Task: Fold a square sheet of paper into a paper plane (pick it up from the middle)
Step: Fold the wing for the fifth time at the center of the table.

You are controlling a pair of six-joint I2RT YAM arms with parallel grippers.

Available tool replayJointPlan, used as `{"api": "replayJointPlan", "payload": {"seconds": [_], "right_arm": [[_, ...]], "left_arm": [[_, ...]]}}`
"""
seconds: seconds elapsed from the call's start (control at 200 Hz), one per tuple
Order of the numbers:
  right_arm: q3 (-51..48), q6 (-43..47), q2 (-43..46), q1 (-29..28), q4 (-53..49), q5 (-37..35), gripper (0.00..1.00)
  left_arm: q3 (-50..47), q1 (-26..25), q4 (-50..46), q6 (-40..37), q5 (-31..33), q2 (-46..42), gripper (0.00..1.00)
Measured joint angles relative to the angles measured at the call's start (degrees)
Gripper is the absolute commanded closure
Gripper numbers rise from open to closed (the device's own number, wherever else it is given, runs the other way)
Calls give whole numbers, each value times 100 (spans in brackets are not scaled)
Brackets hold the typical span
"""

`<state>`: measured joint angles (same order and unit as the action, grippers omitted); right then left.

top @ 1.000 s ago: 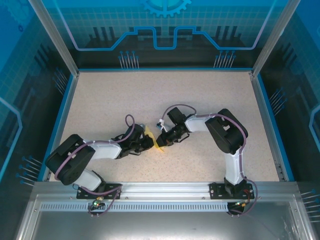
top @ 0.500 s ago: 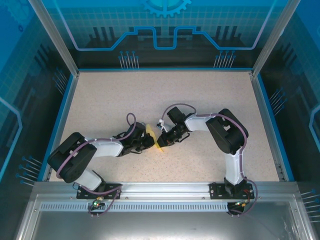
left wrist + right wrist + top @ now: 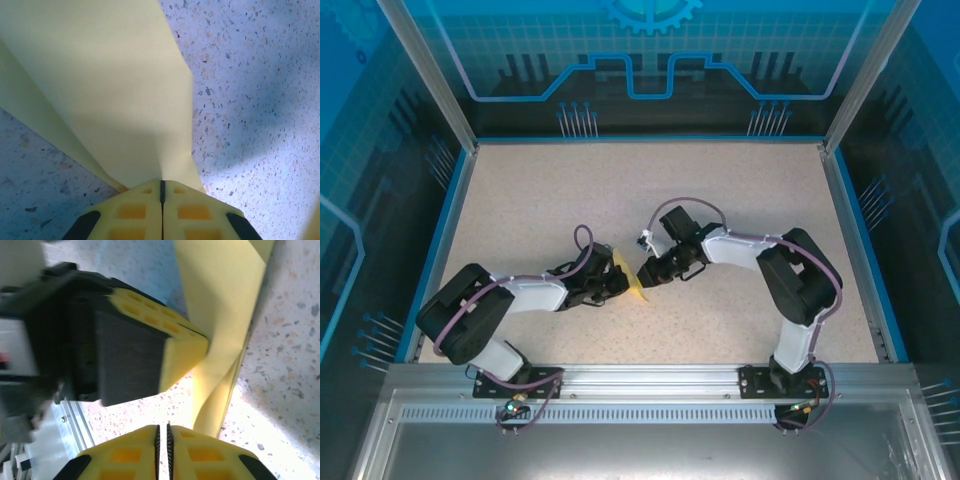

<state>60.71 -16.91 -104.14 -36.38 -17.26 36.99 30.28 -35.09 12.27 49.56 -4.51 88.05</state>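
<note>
Now your right elbow point(image 3: 810, 285) has swung outward, yet both tools stay together. Your left tool point(image 3: 161, 182) is clamped on the thin, smooth yellow sheet of paper point(image 3: 110, 90), which is creased and spreads ahead of it. Your right tool point(image 3: 161, 432) is slightly open just beside the sheet's fold, above the speckled surface point(image 3: 250, 100).

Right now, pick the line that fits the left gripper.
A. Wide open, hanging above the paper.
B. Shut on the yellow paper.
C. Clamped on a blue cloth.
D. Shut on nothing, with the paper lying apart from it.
B: in the left wrist view the left gripper has its fingers pressed together, and the yellow paper comes out from between their tips and fans out above the speckled table.
</note>
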Motion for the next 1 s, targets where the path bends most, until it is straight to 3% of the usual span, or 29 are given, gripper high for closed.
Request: {"api": "replayJointPlan", "payload": {"seconds": [0.24, 1.0], "right_arm": [[7, -24, -232, -188, 15, -83, 97], [203, 157, -616, -363, -385, -656, 98]], "left_arm": [[2, 0, -2, 0, 2, 0, 95], [44, -2, -96, 114, 24, 4, 95]]}}
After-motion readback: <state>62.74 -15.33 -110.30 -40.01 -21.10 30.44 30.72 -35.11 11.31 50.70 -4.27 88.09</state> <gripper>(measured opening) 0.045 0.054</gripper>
